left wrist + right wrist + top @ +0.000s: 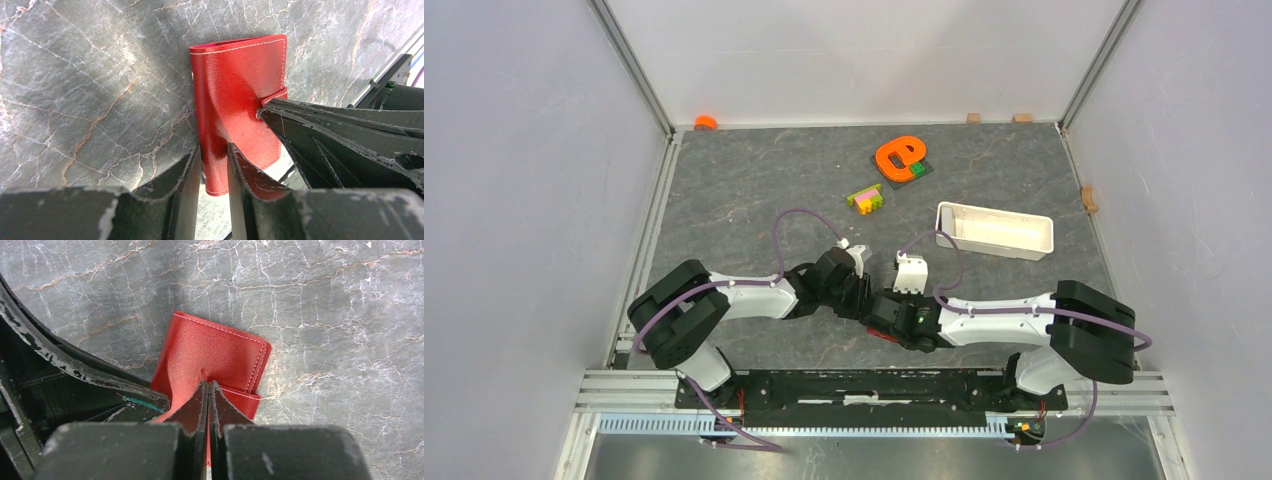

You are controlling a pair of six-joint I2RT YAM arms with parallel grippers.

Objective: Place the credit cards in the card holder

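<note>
The card holder (235, 90), a dark-red folded wallet with white stitching, lies closed on the grey marbled table near the front middle. My left gripper (214, 147) is shut on its near edge, one finger on each side of the fold. My right gripper (208, 385) has its jaws pressed together at the red snap tab (242, 399), with a thin strip of red between them. In the top view both grippers meet over the wallet, and only a red sliver of the card holder (882, 337) shows beneath the right arm. No credit cards show in any view.
A white oblong tray (994, 231) stands at the back right. Multicoloured toy bricks (865, 198) and an orange e-shaped piece (899, 157) lie behind the arms. Small tan blocks (1022, 118) sit along the back and right walls. Walls enclose three sides.
</note>
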